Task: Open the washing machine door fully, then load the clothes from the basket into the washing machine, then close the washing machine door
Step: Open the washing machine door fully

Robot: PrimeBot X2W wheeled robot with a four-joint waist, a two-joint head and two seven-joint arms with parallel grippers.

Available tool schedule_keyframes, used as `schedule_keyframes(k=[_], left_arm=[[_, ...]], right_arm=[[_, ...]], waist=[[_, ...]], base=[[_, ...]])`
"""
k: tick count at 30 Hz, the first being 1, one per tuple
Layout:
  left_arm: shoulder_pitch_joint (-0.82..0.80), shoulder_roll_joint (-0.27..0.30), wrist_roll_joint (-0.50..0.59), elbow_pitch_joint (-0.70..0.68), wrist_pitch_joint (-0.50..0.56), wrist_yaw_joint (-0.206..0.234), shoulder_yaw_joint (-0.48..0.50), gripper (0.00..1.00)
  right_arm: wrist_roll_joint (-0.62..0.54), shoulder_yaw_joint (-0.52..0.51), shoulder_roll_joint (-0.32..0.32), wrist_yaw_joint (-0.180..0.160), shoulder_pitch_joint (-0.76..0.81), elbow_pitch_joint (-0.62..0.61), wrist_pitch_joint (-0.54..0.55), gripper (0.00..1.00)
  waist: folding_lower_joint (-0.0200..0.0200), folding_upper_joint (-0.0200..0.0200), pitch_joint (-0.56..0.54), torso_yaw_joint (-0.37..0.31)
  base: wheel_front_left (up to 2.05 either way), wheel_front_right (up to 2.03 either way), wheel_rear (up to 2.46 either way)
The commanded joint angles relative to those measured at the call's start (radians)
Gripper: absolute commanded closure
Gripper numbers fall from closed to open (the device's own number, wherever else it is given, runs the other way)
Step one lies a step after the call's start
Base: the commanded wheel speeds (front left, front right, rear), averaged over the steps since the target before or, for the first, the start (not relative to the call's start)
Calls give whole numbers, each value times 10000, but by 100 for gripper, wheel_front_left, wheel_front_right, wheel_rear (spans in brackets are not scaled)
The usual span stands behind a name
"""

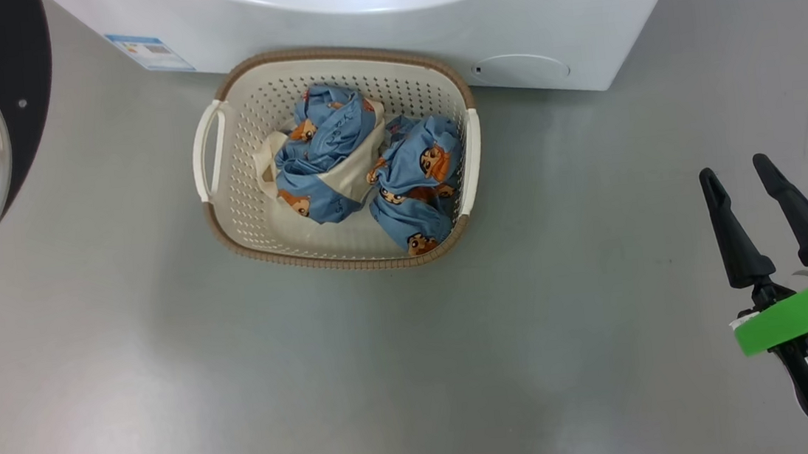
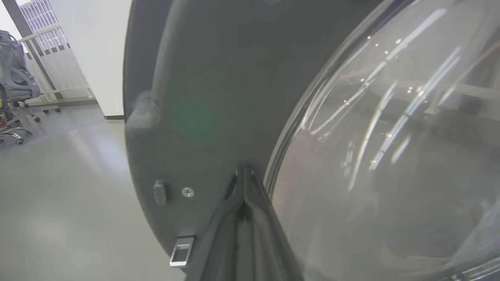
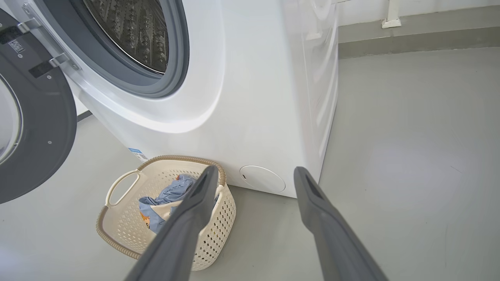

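Grey floor [image 1: 168, 398], near to far: right gripper [image 1: 733, 168] low at right, fingers spread, empty, well apart from basket [image 1: 241, 228]. Basket sits just in front of washer [image 1: 576, 17], both clothes [image 1: 326, 153] bundles inside it; drum [image 3: 133, 31] mouth is uncovered. Door [image 1: 26, 70] stands swung out at left, left gripper [image 2: 244, 175] fingers pinched together, tips against its dark ring.
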Motion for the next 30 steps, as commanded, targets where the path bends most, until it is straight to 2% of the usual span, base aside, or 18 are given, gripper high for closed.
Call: schedule_keyframes(k=[1, 7, 17, 22, 30], left_arm=[[32, 815, 160, -178, -51, 28, 184, 100], [486, 479, 232, -429, -51, -217, 212, 100], [2022, -807, 17, -1703, -51, -731, 285, 100], [2764, -1274, -106, -2295, -51, -815, -14, 100], [4432, -2133, -962, -3890, -51, -833, -1524, 100]], right_arm=[[-88, 225, 8, 16, 67, -184, -120, 0], [-50, 287, 178, 16, 249, -49, -120, 0], [57, 454, 365, 16, 816, 146, -120, 0], [111, 487, 375, 16, 1044, 206, -120, 0], [192, 398, 415, 16, 1525, 204, -120, 0]], waist=[[0, 0, -114, -9], [0, 0, -728, -19], [0, 0, -2181, 93], [0, 0, -2657, 143], [0, 0, -3317, 180]], base=[[0, 0, 0], [0, 0, 0], [0, 0, 0], [0, 0, 0], [0, 0, 0]])
